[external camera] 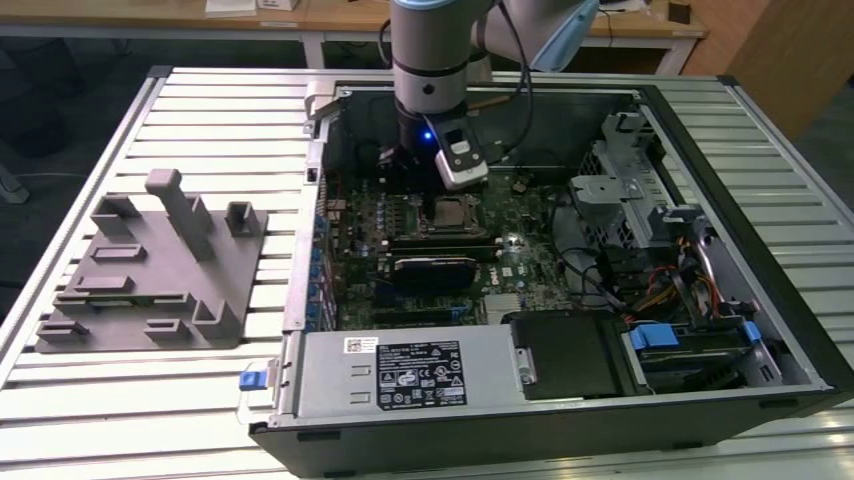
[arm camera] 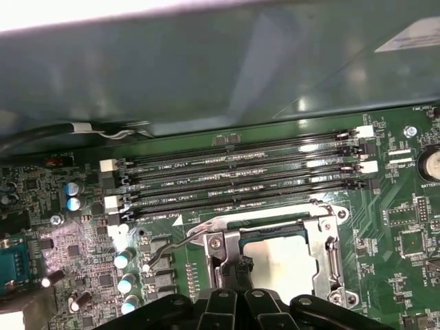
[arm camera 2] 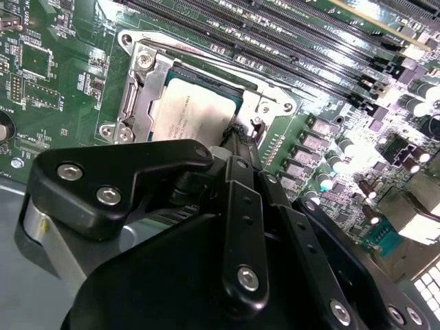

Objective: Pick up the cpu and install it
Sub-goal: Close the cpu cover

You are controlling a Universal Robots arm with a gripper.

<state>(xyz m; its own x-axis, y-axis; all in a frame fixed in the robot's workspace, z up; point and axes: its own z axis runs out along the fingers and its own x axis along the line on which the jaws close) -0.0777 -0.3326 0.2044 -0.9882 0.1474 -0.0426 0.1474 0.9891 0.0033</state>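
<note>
The cpu (arm camera 2: 191, 113) has a pale matt metal top, its socket frame (arm camera 2: 135, 103) is shiny bare metal, and the motherboard (arm camera: 388, 237) is glossy green.

One cpu (arm camera: 289, 265); eight memory slots (arm camera: 240, 175); one computer case (external camera: 534, 437); one grey plastic block (external camera: 147, 270); one arm (external camera: 430, 60).

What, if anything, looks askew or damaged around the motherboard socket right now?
Nothing stands out. The silver-grey square cpu lies flat inside the metal socket frame, its edges parallel to it; the black gripper hangs over one edge. No damage shows.
</note>
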